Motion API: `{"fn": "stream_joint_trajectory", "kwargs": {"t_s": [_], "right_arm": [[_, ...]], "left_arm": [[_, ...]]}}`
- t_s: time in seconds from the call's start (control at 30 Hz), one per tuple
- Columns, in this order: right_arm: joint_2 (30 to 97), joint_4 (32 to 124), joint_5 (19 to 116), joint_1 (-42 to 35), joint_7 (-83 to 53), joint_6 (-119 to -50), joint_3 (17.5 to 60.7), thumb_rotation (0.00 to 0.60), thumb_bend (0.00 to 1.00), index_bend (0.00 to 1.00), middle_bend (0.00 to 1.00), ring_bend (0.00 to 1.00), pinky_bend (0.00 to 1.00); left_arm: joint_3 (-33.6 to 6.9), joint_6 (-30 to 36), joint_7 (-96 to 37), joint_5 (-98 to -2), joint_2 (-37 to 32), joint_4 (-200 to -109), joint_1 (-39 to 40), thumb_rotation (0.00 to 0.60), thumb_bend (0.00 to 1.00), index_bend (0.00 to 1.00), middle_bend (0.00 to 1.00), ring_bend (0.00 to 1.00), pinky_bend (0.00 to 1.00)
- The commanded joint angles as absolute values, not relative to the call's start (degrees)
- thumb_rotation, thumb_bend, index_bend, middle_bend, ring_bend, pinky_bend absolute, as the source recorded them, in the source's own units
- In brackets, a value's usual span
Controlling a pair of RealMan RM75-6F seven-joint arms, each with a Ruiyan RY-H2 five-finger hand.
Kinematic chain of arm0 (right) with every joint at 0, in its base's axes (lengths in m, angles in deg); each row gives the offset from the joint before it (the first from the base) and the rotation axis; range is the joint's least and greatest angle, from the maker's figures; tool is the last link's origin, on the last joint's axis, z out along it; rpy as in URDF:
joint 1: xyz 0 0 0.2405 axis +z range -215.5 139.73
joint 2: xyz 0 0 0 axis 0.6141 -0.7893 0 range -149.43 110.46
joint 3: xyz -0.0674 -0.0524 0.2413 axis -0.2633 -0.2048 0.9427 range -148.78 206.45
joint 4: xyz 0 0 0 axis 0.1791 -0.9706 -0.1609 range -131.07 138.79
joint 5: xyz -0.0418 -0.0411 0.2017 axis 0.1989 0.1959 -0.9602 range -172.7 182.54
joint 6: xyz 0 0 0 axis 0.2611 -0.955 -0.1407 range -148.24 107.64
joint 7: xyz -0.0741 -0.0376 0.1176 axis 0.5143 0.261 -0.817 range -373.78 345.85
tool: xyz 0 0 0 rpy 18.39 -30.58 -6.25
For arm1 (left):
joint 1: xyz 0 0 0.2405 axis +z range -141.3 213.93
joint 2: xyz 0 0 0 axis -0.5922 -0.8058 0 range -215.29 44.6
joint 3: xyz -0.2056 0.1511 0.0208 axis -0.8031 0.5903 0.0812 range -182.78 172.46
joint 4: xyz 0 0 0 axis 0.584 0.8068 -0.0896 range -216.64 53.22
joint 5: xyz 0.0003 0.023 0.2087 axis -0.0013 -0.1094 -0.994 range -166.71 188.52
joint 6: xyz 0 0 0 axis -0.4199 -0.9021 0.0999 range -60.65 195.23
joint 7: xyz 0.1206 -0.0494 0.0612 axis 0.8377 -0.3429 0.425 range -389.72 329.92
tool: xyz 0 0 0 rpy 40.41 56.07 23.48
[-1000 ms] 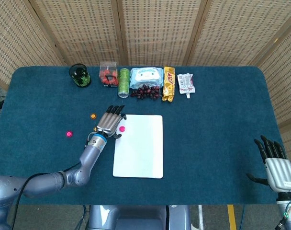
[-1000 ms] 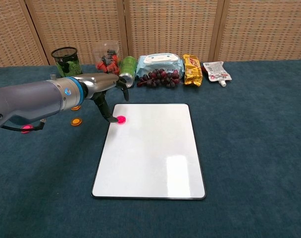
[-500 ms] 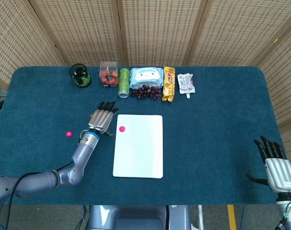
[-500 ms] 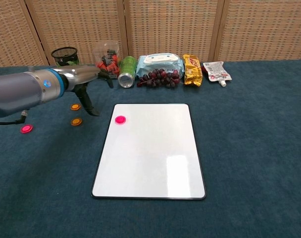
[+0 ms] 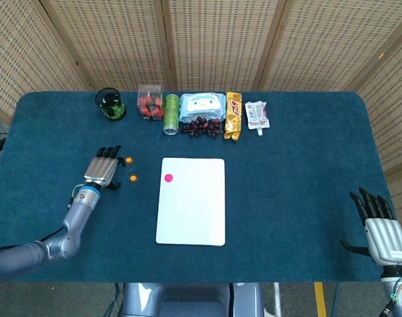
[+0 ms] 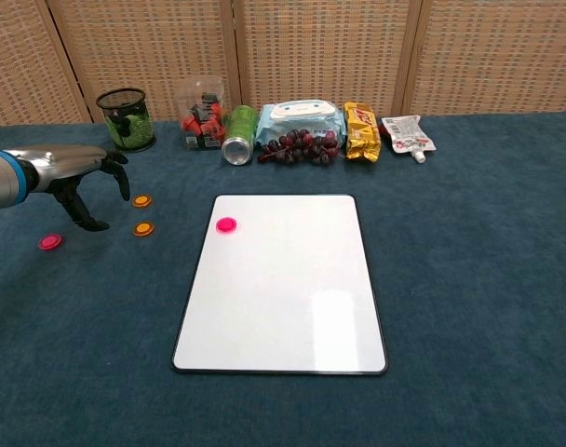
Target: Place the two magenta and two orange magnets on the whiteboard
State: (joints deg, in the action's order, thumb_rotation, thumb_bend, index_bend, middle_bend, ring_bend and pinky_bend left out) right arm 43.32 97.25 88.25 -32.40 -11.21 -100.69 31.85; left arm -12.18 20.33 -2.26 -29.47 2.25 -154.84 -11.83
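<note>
Hovering with fingers spread and holding nothing, the left hand (image 5: 102, 170) (image 6: 89, 182) sits over the dark blue tablecloth (image 5: 293, 172), just left of two round orange magnets (image 5: 129, 159) (image 5: 133, 178). One round magenta magnet (image 5: 168, 177) lies on the white rectangular whiteboard (image 5: 192, 211) near its upper-left corner. The other magenta magnet (image 6: 49, 242) shows only in the chest view, on the cloth below the hand. The right hand (image 5: 381, 228), seen only in the head view, is open and empty, well apart. A green can (image 5: 170, 113) and dark grapes (image 5: 201, 126) lie behind the board.
</note>
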Motion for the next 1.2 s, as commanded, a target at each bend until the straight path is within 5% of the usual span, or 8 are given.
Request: {"fn": "stream_joint_trajectory", "kwargs": {"t_s": [0.03, 0.73, 1.0, 1.2], "right_arm": [[43.33, 97.28, 88.17, -32.40, -11.17, -100.68, 31.87, 0.600, 0.00, 0.00, 0.00, 0.00, 0.00], [43.18, 97.24, 88.00, -32.34, -11.73, -100.44, 31.89, 0.600, 0.00, 0.00, 0.00, 0.00, 0.00], [43.11, 97.30, 87.93, -32.33, -11.87, -100.38, 31.89, 0.600, 0.00, 0.00, 0.00, 0.00, 0.00], [43.12, 97.24, 87.96, -32.34, -12.00, -100.41, 31.89, 0.600, 0.00, 0.00, 0.00, 0.00, 0.00]], "left_arm": [[-11.92, 21.48, -3.91, -31.14, 4.16, -152.34, -11.57, 0.600, 0.32, 0.34, 0.00, 0.00, 0.00], [-12.97, 22.84, -2.64, -30.21, 10.03, -145.80, -13.02, 0.600, 0.32, 0.37, 0.00, 0.00, 0.00], [-13.13, 22.43, -2.13, -30.84, 10.67, -145.65, -13.15, 0.600, 0.33, 0.53, 0.00, 0.00, 0.00], [-13.22, 21.84, -1.52, -30.78, 11.02, -145.70, -13.05, 0.600, 0.33, 0.54, 0.00, 0.00, 0.00]]}}
